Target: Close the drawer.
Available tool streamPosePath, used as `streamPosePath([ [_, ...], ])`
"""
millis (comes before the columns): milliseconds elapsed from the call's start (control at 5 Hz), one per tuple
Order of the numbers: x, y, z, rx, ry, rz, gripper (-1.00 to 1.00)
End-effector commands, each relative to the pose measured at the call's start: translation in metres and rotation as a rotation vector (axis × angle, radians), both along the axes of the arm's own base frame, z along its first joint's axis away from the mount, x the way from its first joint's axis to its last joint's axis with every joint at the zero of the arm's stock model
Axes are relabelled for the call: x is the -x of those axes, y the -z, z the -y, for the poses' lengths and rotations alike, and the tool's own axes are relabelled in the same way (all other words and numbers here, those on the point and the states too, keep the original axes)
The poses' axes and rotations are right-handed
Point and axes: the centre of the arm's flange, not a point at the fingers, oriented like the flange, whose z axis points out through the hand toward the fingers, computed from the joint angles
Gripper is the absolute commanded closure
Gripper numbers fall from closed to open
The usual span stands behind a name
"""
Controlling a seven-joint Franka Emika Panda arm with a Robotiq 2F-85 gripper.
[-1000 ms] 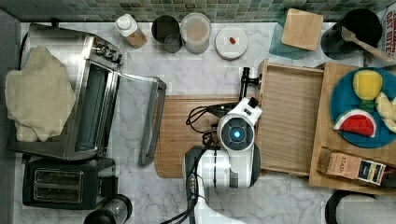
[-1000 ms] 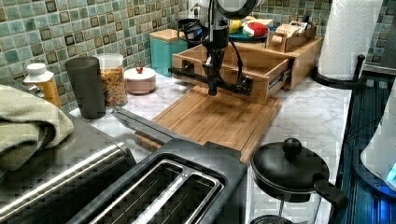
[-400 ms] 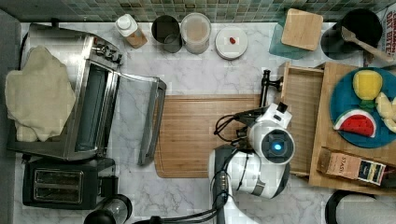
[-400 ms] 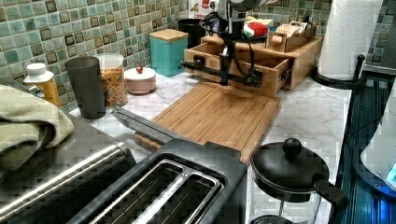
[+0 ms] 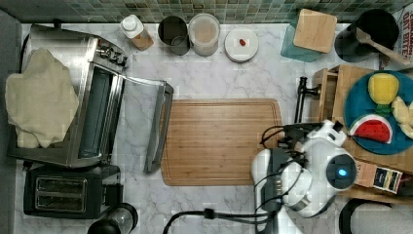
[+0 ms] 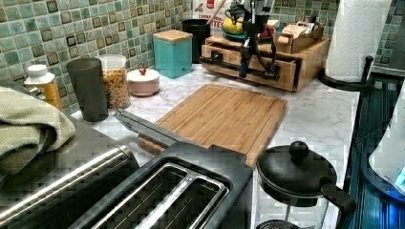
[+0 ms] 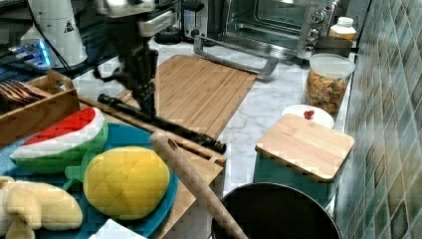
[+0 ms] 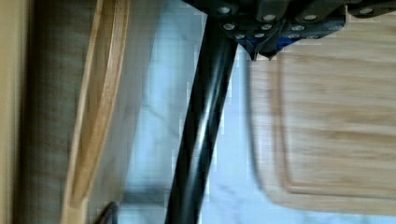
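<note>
Most of drawer (image 5: 325, 84) hidden.

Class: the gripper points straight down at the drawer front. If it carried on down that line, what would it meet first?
Probably the drawer's black bar handle, right at the gripper; below lies marble counter. Depth is uncertain.

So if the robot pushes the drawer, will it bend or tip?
Probably not. The drawer looks like stiff wood and sits in its cabinet, so it should slide straight. Its handle looks like rigid metal.
</note>
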Motion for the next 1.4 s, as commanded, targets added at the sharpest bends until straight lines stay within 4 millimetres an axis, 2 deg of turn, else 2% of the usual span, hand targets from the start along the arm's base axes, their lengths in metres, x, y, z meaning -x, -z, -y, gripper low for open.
streamPosePath([
  [200,0.083,-0.043,0.19,0.144,0.32,0.169,1.0],
  [400,0.082,-0.059,0.164,0.147,0.334,0.103,1.0],
  [1400,0.082,-0.06,0.165,0.148,0.334,0.104,1.0],
])
